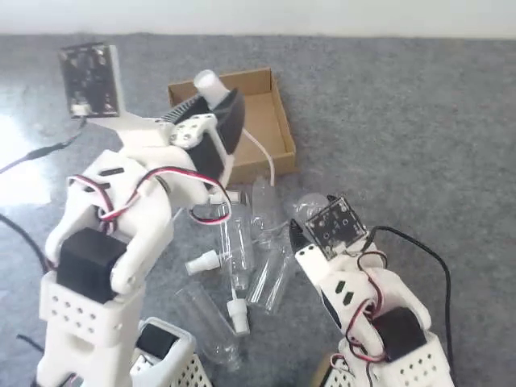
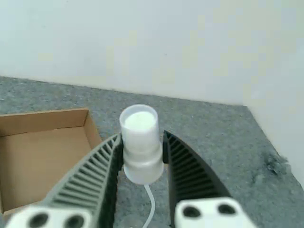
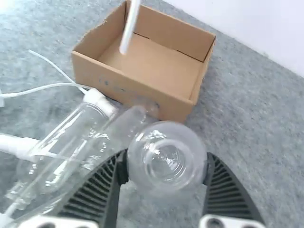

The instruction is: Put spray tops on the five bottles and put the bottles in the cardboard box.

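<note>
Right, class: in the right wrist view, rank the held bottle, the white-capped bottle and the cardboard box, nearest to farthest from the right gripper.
1. The held bottle, between the right gripper's fingers.
2. The white-capped bottle, lying on the table just beyond.
3. The cardboard box, farthest, behind it.

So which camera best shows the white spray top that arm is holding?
The left wrist view: the spray top sits close and upright in the left gripper. The high view shows it small, above the cardboard box. The right wrist view catches a white tube over the box, probably its stem.
</note>
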### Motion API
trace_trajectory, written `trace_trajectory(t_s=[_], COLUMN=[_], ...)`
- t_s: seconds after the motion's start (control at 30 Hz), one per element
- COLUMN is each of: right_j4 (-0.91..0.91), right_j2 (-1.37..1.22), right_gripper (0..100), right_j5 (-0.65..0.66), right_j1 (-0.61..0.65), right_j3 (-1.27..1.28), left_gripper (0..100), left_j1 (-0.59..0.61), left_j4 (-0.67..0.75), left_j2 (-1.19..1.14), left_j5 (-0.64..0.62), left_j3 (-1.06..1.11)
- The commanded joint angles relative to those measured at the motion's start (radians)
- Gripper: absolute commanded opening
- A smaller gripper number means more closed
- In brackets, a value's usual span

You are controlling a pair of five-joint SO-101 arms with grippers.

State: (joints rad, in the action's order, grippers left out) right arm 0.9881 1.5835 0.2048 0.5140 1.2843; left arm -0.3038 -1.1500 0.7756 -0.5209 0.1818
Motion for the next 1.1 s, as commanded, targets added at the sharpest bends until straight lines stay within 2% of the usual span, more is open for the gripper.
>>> trace_trajectory(t_s=[0.0, 0.17, 0.3, 0.47, 0.73, 1.07], right_j4=[0.021, 0.015, -0.007, -0.022, -0.101, -0.179], right_j2=[0.053, 0.053, 0.051, 0.031, -0.243, -0.542], right_gripper=[15.1, 15.1, 15.1, 15.1, 15.1, 15.1], right_j5=[0.015, 0.017, 0.037, 0.038, 0.035, 0.034], right_j1=[0.042, 0.033, -0.045, -0.077, -0.133, -0.137], right_j3=[-0.012, -0.012, -0.012, -0.014, -0.087, -0.167], left_gripper=[1, 1, 1, 1, 1, 1], left_j1=[-0.066, -0.115, -0.060, 0.015, 0.058, 0.124], left_j4=[0.029, 0.066, 0.135, 0.135, 0.095, 0.091], left_j2=[0.023, 0.023, 0.025, 0.025, 0.025, 0.025], left_j5=[-0.009, -0.006, -0.005, -0.005, -0.005, -0.003], left_j3=[-0.024, 0.022, 0.088, 0.105, 0.105, 0.139])
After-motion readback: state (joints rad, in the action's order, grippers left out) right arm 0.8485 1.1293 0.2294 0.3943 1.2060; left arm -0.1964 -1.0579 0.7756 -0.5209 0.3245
